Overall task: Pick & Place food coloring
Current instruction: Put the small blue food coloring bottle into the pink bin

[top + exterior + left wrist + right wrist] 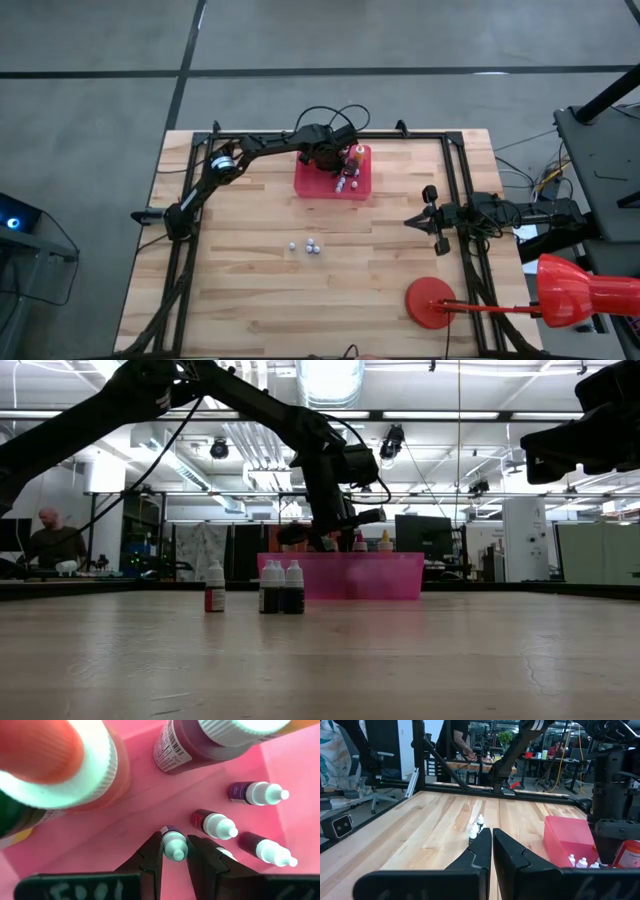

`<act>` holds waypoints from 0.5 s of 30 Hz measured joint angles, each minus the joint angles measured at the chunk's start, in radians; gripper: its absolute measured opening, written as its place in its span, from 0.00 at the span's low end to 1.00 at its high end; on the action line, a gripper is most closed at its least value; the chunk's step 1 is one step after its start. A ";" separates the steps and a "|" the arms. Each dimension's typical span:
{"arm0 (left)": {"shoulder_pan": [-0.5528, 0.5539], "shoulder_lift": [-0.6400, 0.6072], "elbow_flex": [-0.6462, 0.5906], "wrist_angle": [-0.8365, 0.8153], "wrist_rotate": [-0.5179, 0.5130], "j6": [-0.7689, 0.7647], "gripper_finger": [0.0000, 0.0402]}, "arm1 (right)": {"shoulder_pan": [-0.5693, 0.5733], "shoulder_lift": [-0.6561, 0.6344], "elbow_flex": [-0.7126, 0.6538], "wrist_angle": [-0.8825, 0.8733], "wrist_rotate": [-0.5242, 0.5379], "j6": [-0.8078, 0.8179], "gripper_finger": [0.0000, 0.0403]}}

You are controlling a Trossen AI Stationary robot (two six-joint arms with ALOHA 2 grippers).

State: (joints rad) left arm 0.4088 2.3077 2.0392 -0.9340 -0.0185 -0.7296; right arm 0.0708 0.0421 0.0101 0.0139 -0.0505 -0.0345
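My left gripper (174, 851) is down inside the red tray (311, 184) at the far middle of the bench (250, 290), its fingers (150, 855) narrowed on either side of a small dark food coloring bottle (173, 844) with a pale green-white cap; the pads look to be touching or just off the cap and neck, so I judge this to be the closing or the letting-go of a grasp, and I cannot say which. Coming in from above suits it, since the neighbours are packed close: four more small bottles with white nozzle caps (216, 824) lie on the tray floor just beside it, and larger bottles, one with a barcode label (187, 745), stand nearer the lens. In the low view the arm hangs over the tray's far side, with two capped bottles (371, 541) showing above the rim. Out on the open bench, near the middle and well apart from the tray, four small bottles (274, 587) stand upright in a loose cluster, a red one to the left and three close together. My right gripper (491, 845) waits at the right edge of the bench, fingers nearly together and holding nothing, pointed across toward that cluster. A red lamp base (432, 302) sits at the near right.
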 joint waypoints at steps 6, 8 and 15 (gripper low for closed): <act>0.000 0.000 0.000 0.000 0.000 0.016 0.13 | 0.000 0.000 0.000 0.000 0.000 0.000 0.02; 0.000 0.000 0.000 0.000 0.001 0.020 0.13 | 0.000 0.000 0.000 0.000 0.000 0.000 0.02; 0.000 0.000 0.000 0.000 0.002 0.012 0.18 | 0.000 0.000 0.000 0.000 0.000 0.000 0.02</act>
State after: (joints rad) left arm 0.4088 2.3077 2.0392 -0.9344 -0.0166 -0.7174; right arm 0.0711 0.0418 0.0097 0.0143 -0.0505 -0.0345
